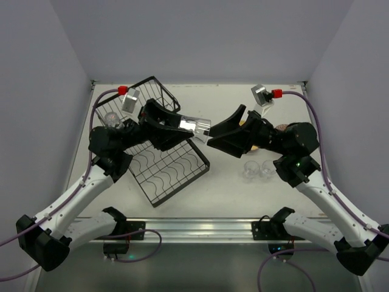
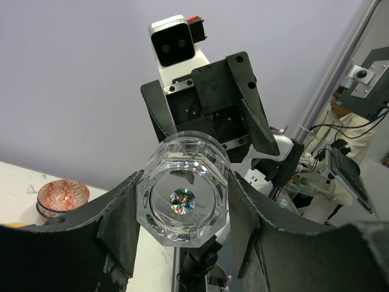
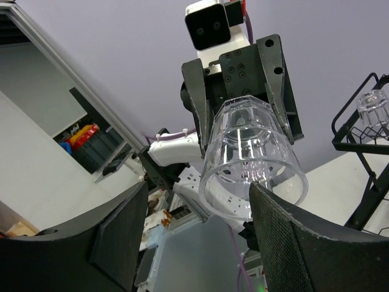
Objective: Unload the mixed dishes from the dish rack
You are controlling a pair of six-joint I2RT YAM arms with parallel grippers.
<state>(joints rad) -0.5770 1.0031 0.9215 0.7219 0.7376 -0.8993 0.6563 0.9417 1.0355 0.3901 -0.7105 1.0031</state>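
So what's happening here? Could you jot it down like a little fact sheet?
left claw: shut on a glass cup, held above the table
right claw: open, facing the cup's mouth
dish rack: one more cup in its basket
table: two glass cups standing right of the rack
also seen: red-patterned bowl on the table

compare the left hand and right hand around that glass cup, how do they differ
The left hand is shut on the glass cup; the right hand is open, not gripping it. The left hand's camera sees the cup's base, the right hand's camera sees its open mouth. Both hands are raised over the table, tips facing each other.
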